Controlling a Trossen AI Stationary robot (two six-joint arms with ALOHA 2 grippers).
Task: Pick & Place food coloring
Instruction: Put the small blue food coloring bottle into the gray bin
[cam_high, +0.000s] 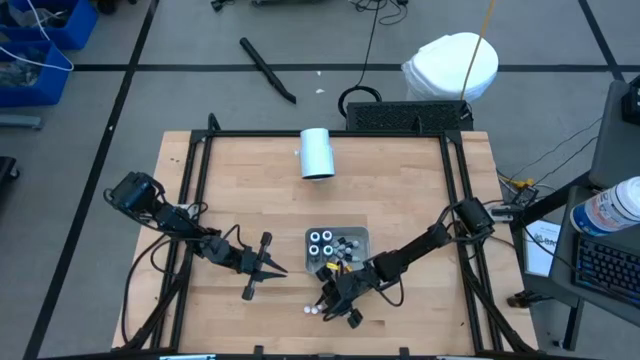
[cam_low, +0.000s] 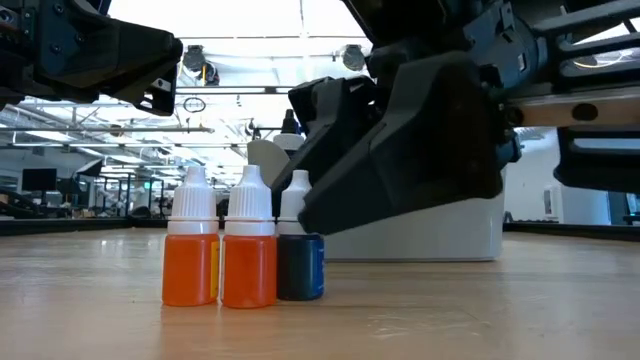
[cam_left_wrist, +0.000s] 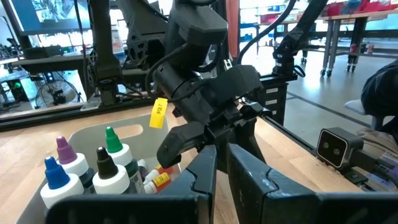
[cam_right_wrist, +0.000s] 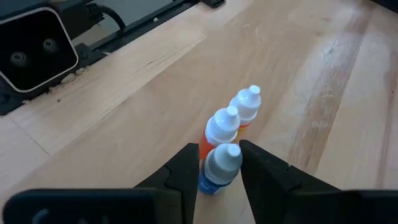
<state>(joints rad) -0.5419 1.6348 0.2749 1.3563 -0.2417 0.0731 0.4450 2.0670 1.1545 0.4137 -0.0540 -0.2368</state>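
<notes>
Wooden table inside a black frame, plain planks, bare over most of its top; grey floor with dark seams around it, a white bag at 1 o'clock off the table, blue bins at 10 o'clock; bright ceiling lights and distant benches behind in the low view. White cylinder lying on its side at 12 o'clock of the table's middle, long axis toward 12. Grey tray near the front centre, holding upright capped bottles with blue, purple, green and black tips pointing straight up. Left gripper at 9 o'clock of the tray, well apart from it, jaws slightly open with nothing between them. Right gripper at 6 o'clock of the tray, low over the table, fingers straddling a blue bottle and close against its sides; grasp or gap, cannot tell. Three bottles in a row just in front of the tray, all standing, long axes vertical, white caps up: two orange bottles touching each other, then the blue one beside them.
</notes>
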